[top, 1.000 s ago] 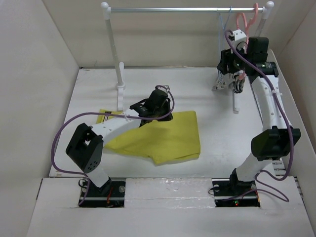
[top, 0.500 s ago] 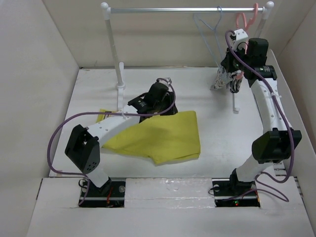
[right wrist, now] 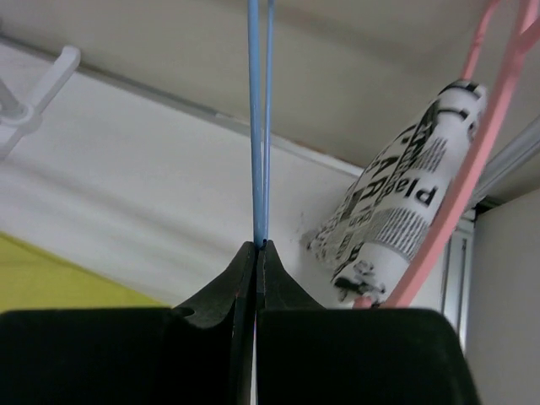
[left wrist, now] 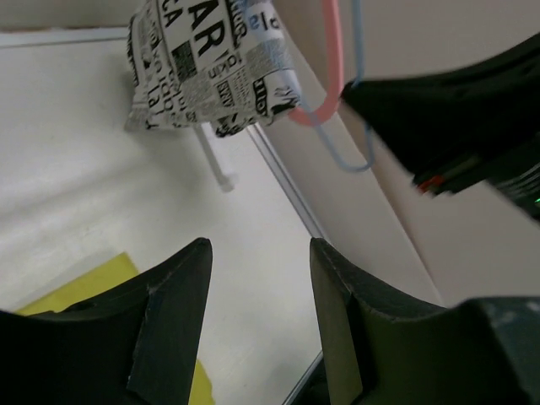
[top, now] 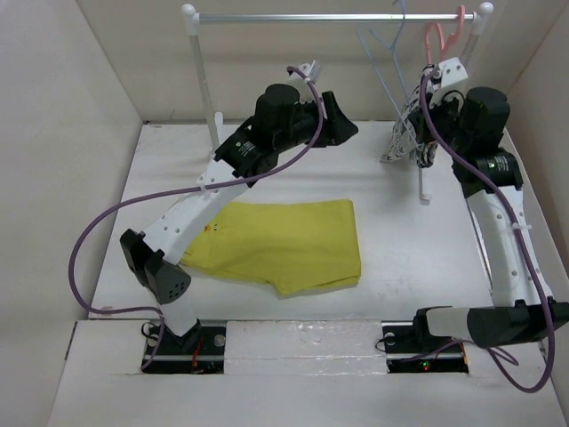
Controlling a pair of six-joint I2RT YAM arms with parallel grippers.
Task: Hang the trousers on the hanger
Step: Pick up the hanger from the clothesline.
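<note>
Clamping the hanger (right wrist: 257,126) tight in the right gripper (right wrist: 256,246) at upper right, holding the left gripper (left wrist: 257,253) spread wide and empty at top centre, trousers (top: 284,245) flat mid-frame.

1. Right gripper (right wrist: 257,250): dark fingers fill the bottom of the view, tips pressed together on thin blue wire.
2. Hanger (right wrist: 257,126): two pale-blue wire strands rise straight up from the fingertips to the top edge, almost touching each other.
3. Pink hanger (right wrist: 481,152): right side, slanting, thicker than the blue wire.
4. Printed cloth (right wrist: 396,211): black-and-white print, draped on the pink hanger, right of the blue wire and apart from it.
5. Trousers (right wrist: 51,283): yellow patch, lower left, flat on the white table (right wrist: 126,186).
6. Rack foot (right wrist: 34,93): white, upper left.
7. Wall (right wrist: 337,59): beige, behind.
</note>
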